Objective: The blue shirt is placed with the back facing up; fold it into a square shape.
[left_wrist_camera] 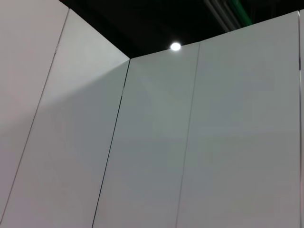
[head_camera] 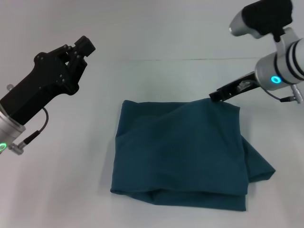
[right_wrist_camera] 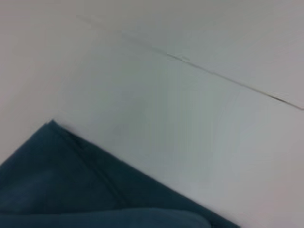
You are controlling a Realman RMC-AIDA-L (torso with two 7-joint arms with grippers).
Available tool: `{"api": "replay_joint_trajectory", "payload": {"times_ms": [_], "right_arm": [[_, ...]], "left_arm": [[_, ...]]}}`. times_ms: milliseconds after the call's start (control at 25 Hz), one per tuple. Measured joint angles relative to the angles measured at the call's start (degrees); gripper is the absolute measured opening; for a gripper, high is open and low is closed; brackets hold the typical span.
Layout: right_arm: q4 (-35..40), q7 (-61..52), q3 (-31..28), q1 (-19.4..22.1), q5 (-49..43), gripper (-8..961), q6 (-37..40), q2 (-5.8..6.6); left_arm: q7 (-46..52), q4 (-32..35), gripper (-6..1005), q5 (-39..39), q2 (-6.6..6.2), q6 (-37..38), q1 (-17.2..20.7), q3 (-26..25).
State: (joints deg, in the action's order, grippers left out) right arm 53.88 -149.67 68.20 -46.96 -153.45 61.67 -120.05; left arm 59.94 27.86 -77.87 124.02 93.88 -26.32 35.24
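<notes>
Tabletop [head_camera: 57,190]: you have a plain white surface carrying the shirt; a thin seam line crosses it at the far side.

Wall panels [left_wrist_camera: 152,142]: your left wrist camera shows only pale upright panels meeting in a corner, with one round ceiling light [left_wrist_camera: 175,46] above them.

Blue shirt [head_camera: 180,152]: it lies in the middle of the tabletop, folded into a rough rectangle with the plain teal side up. You can see a soft diagonal crease running across the top layer. The near edge shows stacked layers, and a lower layer sticks out past the right edge as a loose flap. In the right wrist view one corner of the shirt [right_wrist_camera: 71,190] rests flat on the white surface.

Left gripper [head_camera: 80,50]: it hangs above the tabletop to the left of the shirt, well apart from it and tilted upward. It is almost shut.

Right gripper [head_camera: 221,95]: it sits at the shirt's far right corner, pointing down at the cloth. You cannot tell whether it pinches the fabric or merely touches it.
</notes>
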Motion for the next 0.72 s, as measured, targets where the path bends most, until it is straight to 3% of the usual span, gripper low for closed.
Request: {"api": "replay_joint_trajectory", "payload": {"times_ms": [240, 560, 720], "right_arm": [[10.2, -5.1, 0.8, 6.2, 0.9, 423, 5.3, -0.24], [20.9, -9.3, -0.4, 17.2, 12.9, 424, 9.9, 0.04], [22.7, -9.6, -2.5, 20.4, 16.0, 425, 11.0, 0.09]], "left_arm": [[-0.1, 0.0, 40, 0.0, 0.0, 0.1, 0.1, -0.1], [-0.4, 0.0, 39, -0.2, 0.0, 0.1, 0.1, 0.3], [-0.6, 0.0, 39, -0.4, 0.0, 0.6, 0.2, 0.3]]}}
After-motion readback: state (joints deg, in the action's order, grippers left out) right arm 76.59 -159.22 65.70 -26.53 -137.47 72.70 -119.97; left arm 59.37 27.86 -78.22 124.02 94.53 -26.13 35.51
